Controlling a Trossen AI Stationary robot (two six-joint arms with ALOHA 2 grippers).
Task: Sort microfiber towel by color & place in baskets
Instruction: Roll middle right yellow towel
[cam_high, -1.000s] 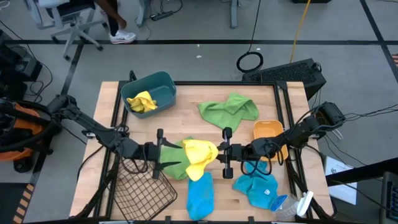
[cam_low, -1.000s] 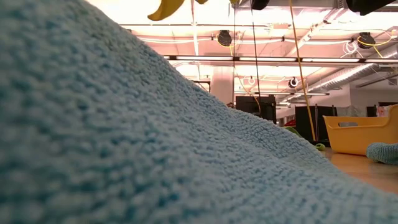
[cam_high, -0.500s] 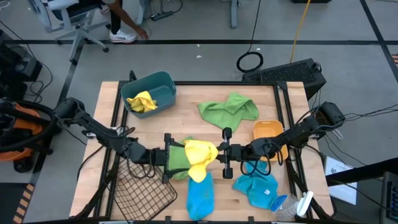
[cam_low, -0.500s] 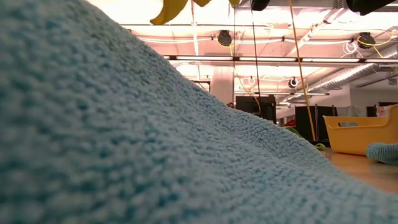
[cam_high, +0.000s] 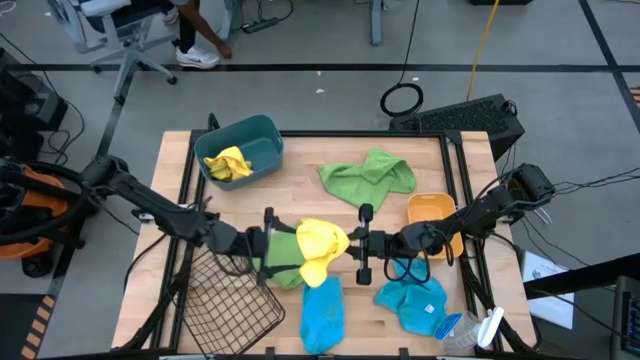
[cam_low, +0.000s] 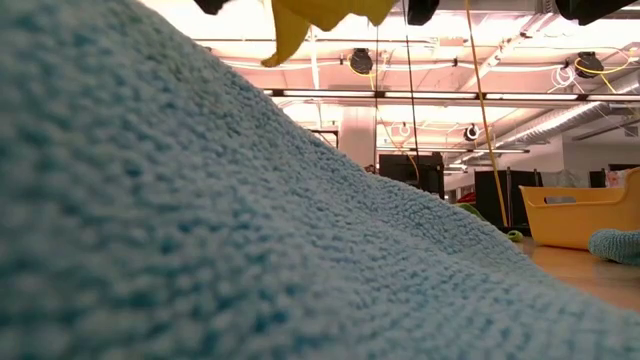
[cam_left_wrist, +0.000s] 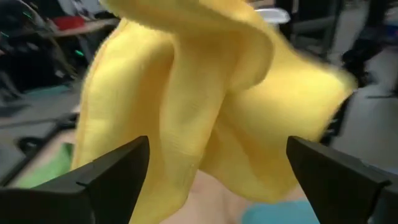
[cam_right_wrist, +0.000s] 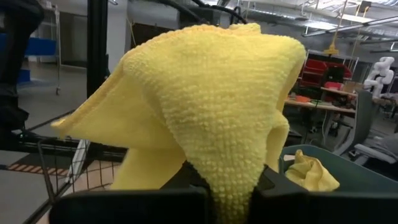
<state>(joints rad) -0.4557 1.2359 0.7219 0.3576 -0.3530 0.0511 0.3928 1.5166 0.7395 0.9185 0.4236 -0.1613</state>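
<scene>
At the back left of the table (cam_high: 300, 150) stands a teal bin (cam_high: 262, 133) with one yellow towel (cam_high: 228, 164) lying inside it. In front of it, at the near left corner, sits a dark wire basket (cam_high: 228, 312). The left arm reaches in over that basket, and its gripper (cam_high: 268, 245) hangs with its fingers (cam_left_wrist: 112, 177) spread wide on either side of a second yellow towel (cam_high: 321, 243), not closed on it. A green towel (cam_high: 282, 255) lies on the table just under and beside this gripper. The second yellow towel hangs above the middle of the table, pinched in the right gripper (cam_high: 352, 246), whose fingers are closed on the cloth; in the right wrist view the towel drapes down over them. A blue towel (cam_high: 322, 312) lies flat at the near edge, just below the hanging yellow one. Toward the back, another green towel (cam_high: 368, 174) lies crumpled and well apart from the grippers. Right of centre a second blue towel (cam_high: 412, 303) lies bunched near the front edge, with a clear plastic bottle (cam_high: 470, 330) beside it at the near right corner. An orange tub (cam_high: 431, 210) sits by the right edge, partly under the right arm.
</scene>
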